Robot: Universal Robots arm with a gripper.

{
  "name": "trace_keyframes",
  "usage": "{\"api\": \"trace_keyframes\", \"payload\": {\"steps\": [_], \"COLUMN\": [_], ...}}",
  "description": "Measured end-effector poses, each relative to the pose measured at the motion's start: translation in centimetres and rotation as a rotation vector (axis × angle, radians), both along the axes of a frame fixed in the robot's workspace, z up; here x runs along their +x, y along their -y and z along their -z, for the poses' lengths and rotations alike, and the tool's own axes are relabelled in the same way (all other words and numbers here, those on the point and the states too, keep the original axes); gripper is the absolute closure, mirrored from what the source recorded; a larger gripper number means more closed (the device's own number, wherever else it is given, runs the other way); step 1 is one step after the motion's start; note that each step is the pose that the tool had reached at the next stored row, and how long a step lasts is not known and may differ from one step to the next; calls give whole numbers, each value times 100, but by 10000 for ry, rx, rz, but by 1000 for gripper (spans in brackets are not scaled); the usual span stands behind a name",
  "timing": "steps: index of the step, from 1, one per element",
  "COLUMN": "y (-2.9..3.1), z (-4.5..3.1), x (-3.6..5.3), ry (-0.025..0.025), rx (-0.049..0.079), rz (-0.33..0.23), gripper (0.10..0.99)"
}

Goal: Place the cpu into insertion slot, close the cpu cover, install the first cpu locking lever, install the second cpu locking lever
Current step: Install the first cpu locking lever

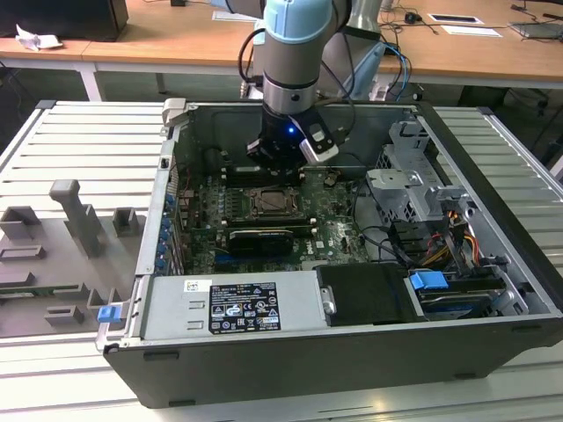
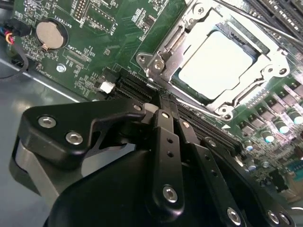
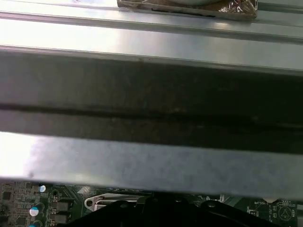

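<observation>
Open black computer case point(image 1: 493, 290) lies on its side on a ribbed grey tabletop point(image 1: 79, 158), green circuit board point(image 1: 339, 233) exposed inside.

Grey and pale-blue robot arm point(image 1: 295, 53) reaches down into the case; its black gripper point(image 1: 280, 151) hangs just above the board, at the far edge of the socket area.

Second wrist view: black gripper point(image 2: 166, 112) with its jaws brought together, nothing between them, tips near the socket corner.

The cpu point(image 2: 218, 61), a flat square chip with pale silvery top, sits in the insertion slot point(image 2: 182, 78), a dark square socket. The cpu cover point(image 2: 258, 85), a silvery metal frame with cut-out middle, lies down over the chip's edges.

A thin silver lever rod point(image 2: 246, 19) runs along the socket's side. Round silver coin cell point(image 2: 49, 34) sits on the board well apart from the socket.
</observation>
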State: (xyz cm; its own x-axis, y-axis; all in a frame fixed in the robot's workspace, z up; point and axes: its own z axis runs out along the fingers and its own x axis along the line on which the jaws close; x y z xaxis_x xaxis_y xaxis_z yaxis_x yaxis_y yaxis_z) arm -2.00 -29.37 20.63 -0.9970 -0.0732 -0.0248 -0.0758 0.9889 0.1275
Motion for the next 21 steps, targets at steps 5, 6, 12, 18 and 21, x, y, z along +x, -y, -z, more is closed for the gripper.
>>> {"api": "trace_keyframes", "payload": {"steps": [5, 6, 12, 18, 21], "y": [1, 1, 4, 11, 9], "z": [27, 27, 21, 57, 30], "x": [3, 2, 2, 2, 3], "ry": [-1, -1, -1, -3, 3], "rx": [-94, -94, -114, -128, -115], "rz": [15, 16, 29, 44, 44], "gripper": [980, 980, 980, 980, 980]}}
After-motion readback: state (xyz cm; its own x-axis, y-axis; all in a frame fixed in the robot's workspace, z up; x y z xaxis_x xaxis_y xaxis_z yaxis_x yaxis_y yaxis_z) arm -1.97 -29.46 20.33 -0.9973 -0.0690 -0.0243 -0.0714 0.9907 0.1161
